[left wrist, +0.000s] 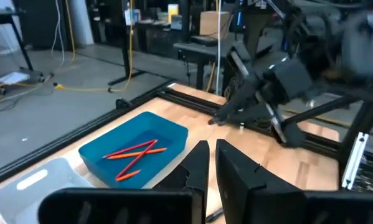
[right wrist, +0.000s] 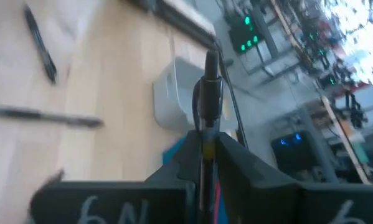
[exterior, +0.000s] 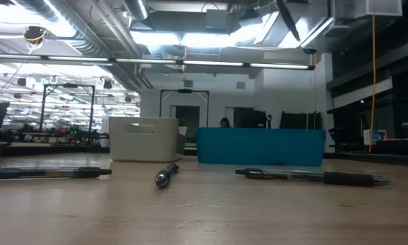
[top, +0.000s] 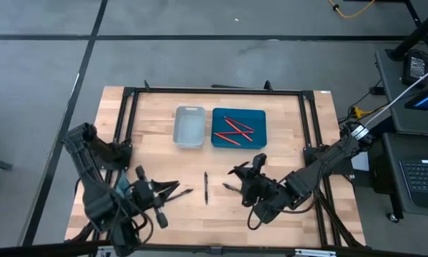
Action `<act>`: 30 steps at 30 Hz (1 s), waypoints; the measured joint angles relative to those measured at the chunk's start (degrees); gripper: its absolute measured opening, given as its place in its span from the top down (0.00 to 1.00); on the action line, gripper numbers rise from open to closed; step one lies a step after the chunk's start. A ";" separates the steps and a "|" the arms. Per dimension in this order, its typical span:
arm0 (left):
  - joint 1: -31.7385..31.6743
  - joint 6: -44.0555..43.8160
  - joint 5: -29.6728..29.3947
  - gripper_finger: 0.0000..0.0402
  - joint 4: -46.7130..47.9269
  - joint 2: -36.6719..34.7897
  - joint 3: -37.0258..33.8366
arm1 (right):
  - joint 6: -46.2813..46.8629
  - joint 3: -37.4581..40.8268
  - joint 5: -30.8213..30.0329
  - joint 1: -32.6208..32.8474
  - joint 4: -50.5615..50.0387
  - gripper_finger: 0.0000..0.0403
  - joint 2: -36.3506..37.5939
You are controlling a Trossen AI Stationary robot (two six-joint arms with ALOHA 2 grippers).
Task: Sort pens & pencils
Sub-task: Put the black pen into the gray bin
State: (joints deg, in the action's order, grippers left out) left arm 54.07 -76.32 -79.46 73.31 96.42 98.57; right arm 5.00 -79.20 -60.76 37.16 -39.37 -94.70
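Observation:
My right gripper [top: 236, 172] hovers over the table's middle, near the blue bin [top: 239, 128], shut on a dark pen [right wrist: 208, 87]. The blue bin holds several red pencils [left wrist: 135, 155]. Left of it stands an empty grey bin [top: 189, 127]. Three dark pens lie flat on the wood: one [exterior: 47, 173] near my left gripper, one [exterior: 166, 175] in the middle, one [exterior: 312, 177] below my right gripper. My left gripper [left wrist: 211, 163] is raised at the near left, pointing toward the bins. Its fingers stand close together with nothing seen between them. My right gripper pinches the dark pen between its two fingers, on the pen's barrel [right wrist: 205, 140]. The pen lies across the fingers and its ends stick out on both sides. It is lifted clear of the table.
A black metal frame [top: 214, 91] runs around the table's edges. Bare wood lies between the bins and the near edge, apart from the three pens.

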 joint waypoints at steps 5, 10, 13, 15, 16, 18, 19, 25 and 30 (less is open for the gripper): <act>0.80 -11.08 -3.48 0.94 0.22 -0.11 -9.13 | -14.09 0.00 8.40 -2.15 18.63 0.91 0.00; -0.18 -18.14 -3.55 0.94 0.62 -0.20 -14.85 | -20.20 -0.02 16.53 -5.10 26.96 0.91 0.00; -0.02 -19.82 -3.58 0.94 0.37 -0.20 -16.49 | -20.35 -0.02 19.72 -7.01 27.32 0.91 -0.02; 0.37 -20.59 -3.61 0.94 -0.25 -0.20 -17.29 | -20.51 -0.02 21.73 -8.38 27.97 0.91 -0.32; 0.43 -20.64 -3.58 0.94 -0.70 -0.20 -17.66 | -20.70 -0.02 22.94 -9.11 28.39 0.91 -0.60; 0.49 -20.60 -3.58 0.94 -1.87 -0.20 -18.04 | -21.81 -0.02 25.72 -10.58 29.94 0.91 -1.47; 0.49 -20.24 -3.58 0.94 -2.60 -0.22 -18.17 | -22.53 -0.02 27.05 -11.31 30.72 0.91 -2.00; 0.51 -13.04 -1.13 0.97 -8.39 -0.22 -16.46 | -24.63 -0.02 33.78 -15.69 34.79 0.91 -5.03; 1.50 -3.39 0.69 1.00 -11.81 -0.24 -11.11 | -26.36 -0.02 33.85 -16.88 34.51 0.91 -5.11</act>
State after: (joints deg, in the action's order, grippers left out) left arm 55.57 -79.71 -78.77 61.50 96.18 87.46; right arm -21.37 -79.22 -26.91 20.28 -4.86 -99.81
